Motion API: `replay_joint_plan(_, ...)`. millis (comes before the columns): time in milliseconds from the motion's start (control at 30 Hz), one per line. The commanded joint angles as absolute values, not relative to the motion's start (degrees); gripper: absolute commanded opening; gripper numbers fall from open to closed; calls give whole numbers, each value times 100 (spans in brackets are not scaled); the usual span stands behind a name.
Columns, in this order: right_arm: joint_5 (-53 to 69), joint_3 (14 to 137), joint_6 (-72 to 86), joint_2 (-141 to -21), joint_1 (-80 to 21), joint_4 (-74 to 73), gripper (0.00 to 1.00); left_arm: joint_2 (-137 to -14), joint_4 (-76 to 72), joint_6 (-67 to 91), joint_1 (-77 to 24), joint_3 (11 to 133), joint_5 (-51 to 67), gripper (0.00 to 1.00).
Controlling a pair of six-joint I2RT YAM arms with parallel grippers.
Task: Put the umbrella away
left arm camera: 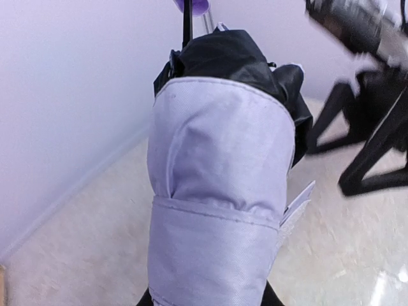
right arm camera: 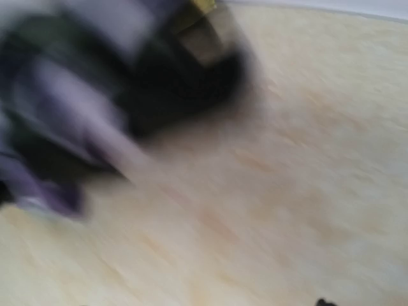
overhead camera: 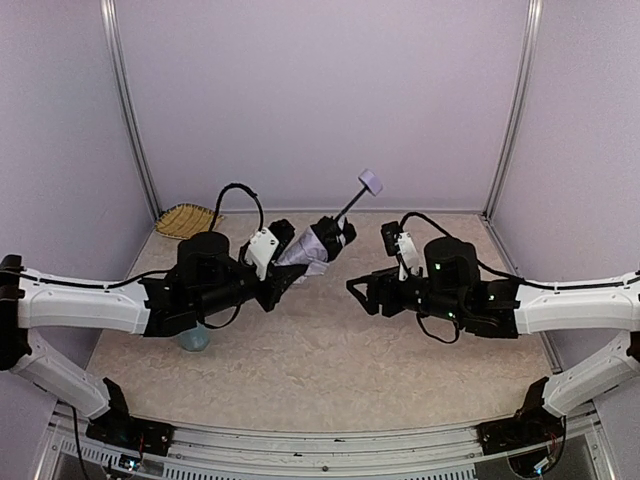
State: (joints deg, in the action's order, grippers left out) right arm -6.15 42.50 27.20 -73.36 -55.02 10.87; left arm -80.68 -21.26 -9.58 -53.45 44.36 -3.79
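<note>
**Enclosure.** Pale lavender walls (overhead camera: 320, 90) on three sides, with metal corner posts (overhead camera: 127, 120). The floor is a beige mottled table (overhead camera: 320, 370).

**Far left corner.** A straw-coloured hand broom lies on the table against the wall.

**Left, near.** A pale blue object (overhead camera: 193, 340) stands on the table, mostly hidden under the left arm. Its kind cannot be told.

**Left of centre.** The left gripper (overhead camera: 292, 268) reaches toward the middle of the table, its jaws clenched on the canopy end of the umbrella.

**Centre.** The umbrella (overhead camera: 305, 250) is collapsed and held clear of the table, tilted up toward the far right.
- The lavender fabric is bunched, with black lining showing above it.
- A thin black shaft rises from the fabric to the small lavender handle (overhead camera: 370, 181), which is the highest point.
- In the left wrist view the fabric (left arm camera: 217, 191) fills the middle of the frame, with a sewn band across its lower part.

**Right of centre.** The right gripper (overhead camera: 358, 293) points left toward the umbrella without touching it. Its jaws are spread and hold nothing.

**Right wrist view.** Heavily blurred: only beige table and a dark and lavender smear at upper left can be made out.
</note>
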Motion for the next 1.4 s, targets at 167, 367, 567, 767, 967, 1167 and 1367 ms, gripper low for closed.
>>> replay_joint_plan(167, 641, 5239, 3811, -8342, -5559, 3624, 78, -7263, -4751, -3667, -6056, 3716, -2785, 0)
replay_joint_plan(367, 1158, 5744, 3970, -8926, -5570, 4212, 78, -7294, -5032, -3856, -6169, 3729, -2894, 0)
replay_joint_plan(567, 1003, 5972, 3892, -9154, -5589, 3828, 73, -7304, -4899, -3707, -6187, 3903, -2829, 0)
replay_joint_plan(767, 1035, 6038, 3945, -9499, -5631, 3348, 51, -7199, -4765, -3410, -6111, 4188, -2412, 0)
replay_joint_plan(967, 1024, 5760, 4049, -9485, -5632, 3394, 54, -7092, -4436, -3178, -5920, 4413, -2163, 0)
replay_joint_plan(1167, 947, 5651, 3926, -9338, -5629, 3305, 44, -6979, -4217, -2994, -5784, 4363, -1789, 0)
replay_joint_plan(1367, 1075, 5690, 3581, -9038, -5627, 3372, 51, -6901, -4201, -3082, -5779, 4268, -1855, 0)
